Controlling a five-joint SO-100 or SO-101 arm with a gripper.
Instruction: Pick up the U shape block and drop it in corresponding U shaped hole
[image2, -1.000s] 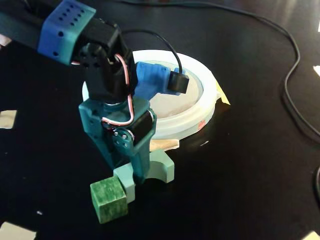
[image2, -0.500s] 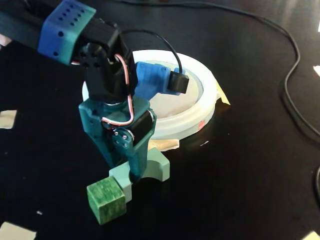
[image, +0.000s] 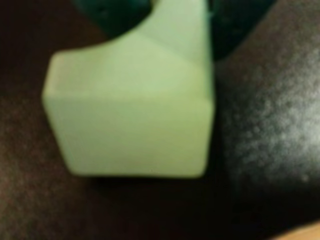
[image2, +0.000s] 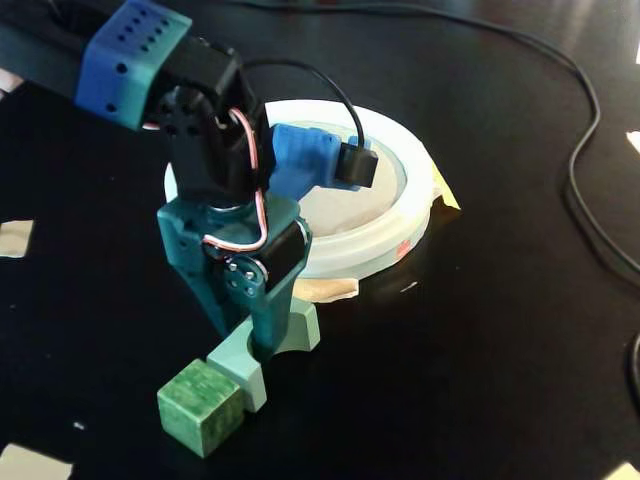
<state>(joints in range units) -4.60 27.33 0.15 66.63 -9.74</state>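
Note:
The pale green U-shaped block (image: 130, 130) fills the wrist view, lying on the black table. My gripper (image: 180, 25) comes in from the top edge. One dark teal finger (image: 120, 15) sits in the block's notch, the other (image: 235, 25) against its outer right side, so the jaws are closed on one arm of the U. In the fixed view my gripper (image2: 245, 338) points straight down onto the block (image2: 238, 362), which rests on the table. The round white container (image2: 400, 215) stands behind the arm. No U-shaped hole shows in it.
A dark green cube (image2: 200, 405) touches the block's front-left corner. A black cable (image2: 590, 150) runs along the right side of the table. Scraps of tan tape (image2: 14, 238) lie at the left edge and by the container.

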